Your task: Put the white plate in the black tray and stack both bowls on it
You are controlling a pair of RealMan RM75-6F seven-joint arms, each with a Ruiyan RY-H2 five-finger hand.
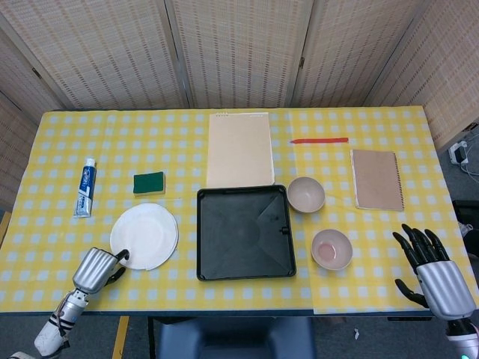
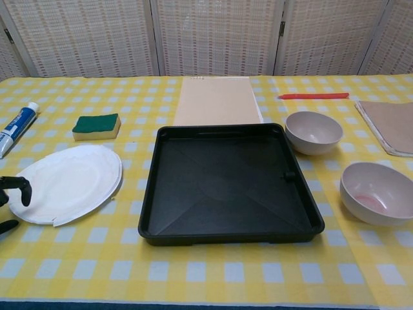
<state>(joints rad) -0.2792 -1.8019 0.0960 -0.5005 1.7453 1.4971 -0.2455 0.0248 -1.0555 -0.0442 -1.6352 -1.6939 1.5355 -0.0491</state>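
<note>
The white plate (image 1: 144, 235) (image 2: 64, 182) lies flat on the checked cloth, left of the empty black tray (image 1: 245, 232) (image 2: 229, 183). My left hand (image 1: 96, 270) (image 2: 13, 194) is at the plate's near-left rim, a dark fingertip over the edge; nothing is gripped. Two beige bowls sit right of the tray: one (image 1: 305, 194) (image 2: 313, 132) by its far corner, another with a pink bottom (image 1: 331, 249) (image 2: 377, 192) nearer. My right hand (image 1: 434, 272) hovers at the table's near-right corner, fingers spread, holding nothing.
A toothpaste tube (image 1: 85, 187) and a green sponge (image 1: 149, 182) lie beyond the plate. A tan pad (image 1: 239, 148) sits behind the tray, a red pen (image 1: 319, 140) and a brown notebook (image 1: 376, 179) at the right. Wicker screens stand behind the table.
</note>
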